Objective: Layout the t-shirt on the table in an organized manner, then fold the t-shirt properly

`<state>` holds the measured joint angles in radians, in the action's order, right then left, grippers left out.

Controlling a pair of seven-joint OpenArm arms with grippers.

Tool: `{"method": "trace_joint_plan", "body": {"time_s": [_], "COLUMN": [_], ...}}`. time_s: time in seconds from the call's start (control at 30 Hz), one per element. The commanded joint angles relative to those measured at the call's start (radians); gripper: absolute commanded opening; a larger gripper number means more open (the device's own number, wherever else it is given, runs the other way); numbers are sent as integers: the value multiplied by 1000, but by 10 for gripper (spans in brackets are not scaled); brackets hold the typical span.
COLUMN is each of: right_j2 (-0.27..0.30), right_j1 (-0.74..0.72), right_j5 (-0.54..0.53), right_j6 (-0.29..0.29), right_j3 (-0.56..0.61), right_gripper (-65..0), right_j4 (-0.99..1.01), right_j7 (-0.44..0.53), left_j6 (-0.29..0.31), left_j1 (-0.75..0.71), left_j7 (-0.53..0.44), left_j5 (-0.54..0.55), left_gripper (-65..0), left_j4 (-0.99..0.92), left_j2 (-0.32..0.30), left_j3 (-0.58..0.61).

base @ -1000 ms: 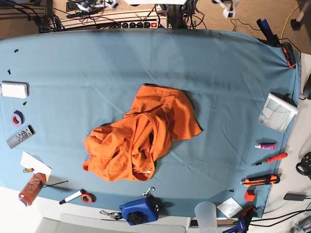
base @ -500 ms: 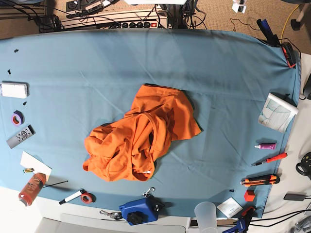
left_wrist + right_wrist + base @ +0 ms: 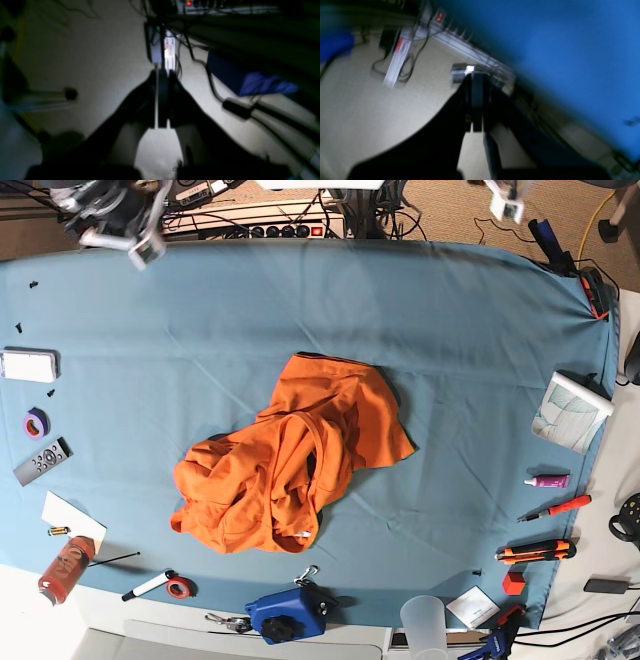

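The orange t-shirt is seen crumpled near the middle of the teal surface. Both the left pincer and the right pincer are pressed together, empty, over the floor.

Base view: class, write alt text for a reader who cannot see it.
A crumpled orange t-shirt lies in a heap near the middle of a wide teal table, untouched. Small tools and clutter line the table's left, right and near edges, and two robot arms only just reach in at its far corners.

The orange t-shirt lies crumpled mid-table, arms apart.
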<state>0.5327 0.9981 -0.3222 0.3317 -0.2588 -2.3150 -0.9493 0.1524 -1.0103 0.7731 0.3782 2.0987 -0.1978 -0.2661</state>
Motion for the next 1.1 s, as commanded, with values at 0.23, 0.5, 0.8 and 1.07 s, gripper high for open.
{"method": "trace_joint_plan", "body": {"time_s": [0.23, 0.5, 0.8, 1.07], "right_j2": [10, 10, 10, 10], "right_j1": [-125, -296, -336, -520], "right_j5": [-6, 52, 72, 24], "right_j6": [0, 0, 1, 11], "right_j3": [-163, -162, -161, -30], "right_gripper": [-650, -650, -438, -422], "right_j4": [-41, -41, -41, -41], "right_j7": [26, 34, 153, 158], "left_j6": [56, 136, 137, 137], "left_j1": [0, 196, 364, 503], "left_j7": [-58, -169, -269, -269], "left_j5": [-78, -98, -98, -147], "left_gripper": [-650, -650, -423, -424], "left_j4": [258, 258, 258, 191], "left_j2": [-4, -4, -4, -4], "left_j3": [-12, -11, -11, -11]}}
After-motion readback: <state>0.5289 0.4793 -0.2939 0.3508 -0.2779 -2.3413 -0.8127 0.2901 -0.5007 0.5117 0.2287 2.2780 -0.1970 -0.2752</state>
